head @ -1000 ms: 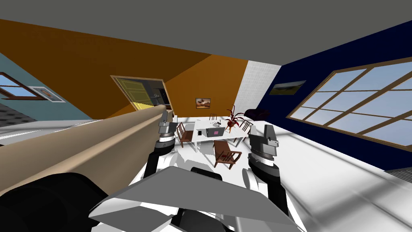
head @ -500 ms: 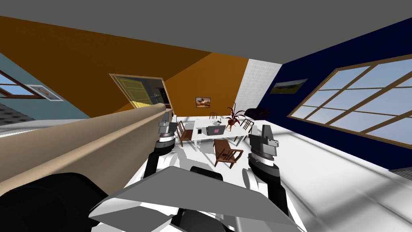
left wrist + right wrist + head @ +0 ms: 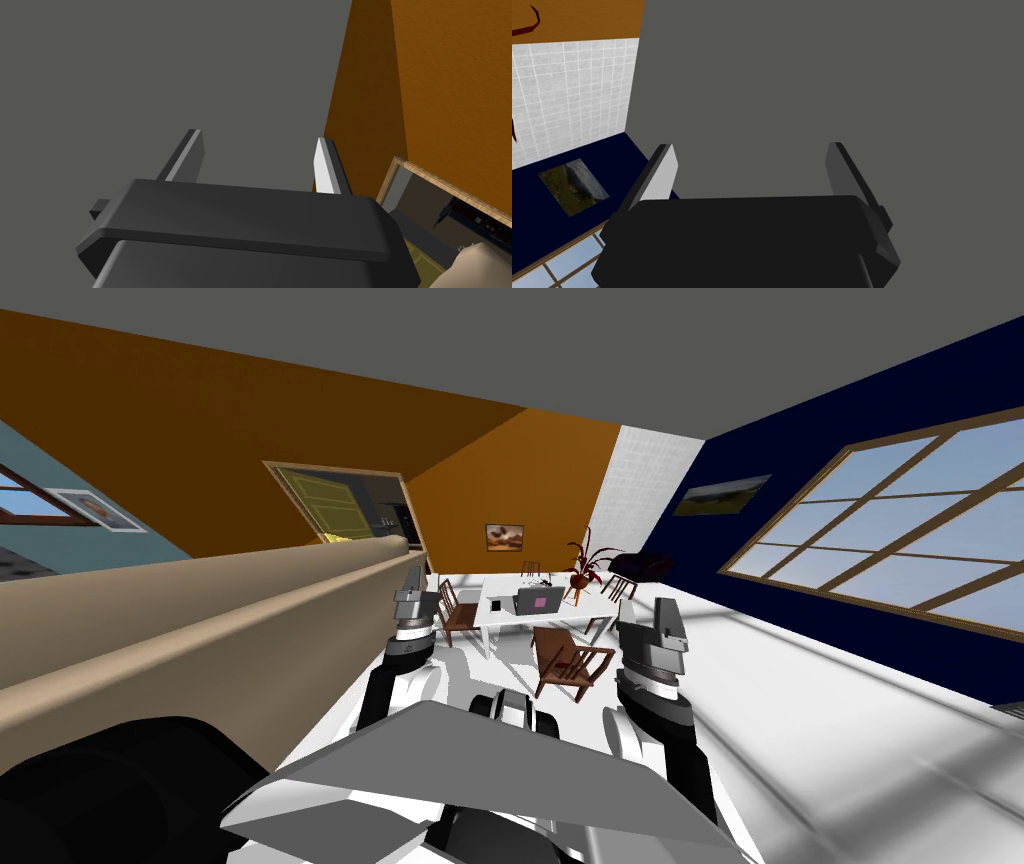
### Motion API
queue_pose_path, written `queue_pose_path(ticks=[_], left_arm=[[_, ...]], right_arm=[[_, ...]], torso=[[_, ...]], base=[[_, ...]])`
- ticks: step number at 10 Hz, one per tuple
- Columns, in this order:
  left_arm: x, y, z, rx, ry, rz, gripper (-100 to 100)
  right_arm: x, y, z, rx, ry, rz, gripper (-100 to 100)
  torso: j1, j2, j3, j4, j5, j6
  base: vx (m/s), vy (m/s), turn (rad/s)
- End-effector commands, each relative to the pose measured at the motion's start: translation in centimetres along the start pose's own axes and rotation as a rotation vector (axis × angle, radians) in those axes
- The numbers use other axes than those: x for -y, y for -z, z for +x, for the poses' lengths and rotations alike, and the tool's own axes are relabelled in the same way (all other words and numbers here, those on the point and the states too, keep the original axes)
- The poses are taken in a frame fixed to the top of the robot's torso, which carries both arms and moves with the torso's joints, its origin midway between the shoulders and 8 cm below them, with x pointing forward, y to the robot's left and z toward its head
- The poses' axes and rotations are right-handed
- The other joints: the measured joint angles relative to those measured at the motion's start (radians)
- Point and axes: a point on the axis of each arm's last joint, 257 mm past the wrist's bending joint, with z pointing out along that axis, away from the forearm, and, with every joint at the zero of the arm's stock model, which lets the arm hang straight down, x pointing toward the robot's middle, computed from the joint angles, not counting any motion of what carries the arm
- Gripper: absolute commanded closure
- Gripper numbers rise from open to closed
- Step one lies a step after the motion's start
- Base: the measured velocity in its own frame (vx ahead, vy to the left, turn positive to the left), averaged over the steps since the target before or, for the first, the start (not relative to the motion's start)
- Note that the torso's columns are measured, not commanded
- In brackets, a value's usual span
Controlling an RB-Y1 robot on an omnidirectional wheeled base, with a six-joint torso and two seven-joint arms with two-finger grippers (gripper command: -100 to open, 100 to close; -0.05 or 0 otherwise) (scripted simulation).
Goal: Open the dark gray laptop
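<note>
My base has driven forward slightly, spreading the view outward, yet the grey laptop [image 3: 538,601] on the white table [image 3: 505,624] sits well ahead of the left gripper [image 3: 257,137] and right gripper [image 3: 752,147], both spread wide and empty, so more driving seems needed.

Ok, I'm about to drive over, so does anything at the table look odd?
One thing: the laptop on the white table seems to stand with its lid already raised, a pink patch on it; too far to be sure.
</note>
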Motion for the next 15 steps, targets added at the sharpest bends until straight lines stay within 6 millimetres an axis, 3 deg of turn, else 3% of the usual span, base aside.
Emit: queue_pose_path(ticks=[1,8,15], left_arm=[[0.0,0.0,0.0,0.0,0.0,0.0,0],[0.0,0.0,0.0,0.0,0.0,0.0,0],[0.0,0.0,0.0,0.0,0.0,0.0,0]], right_arm=[[0.9,0.1,1.3,-0.083,0.064,0.013,-100],[6.4,1.1,4.5,-0.278,0.39,0.085,-100],[11.8,2.1,6.0,-0.409,0.706,0.141,-100]], torso=[[0.001,0.009,-0.02,0.01,0.0,0.0],[0.0,0.013,-0.025,0.014,0.0,0.0],[-0.001,0.013,-0.025,0.014,0.0,0.0]], base=[[0.02,0.053,-0.027],[0.041,0.091,-0.056],[0.043,0.104,-0.056]])
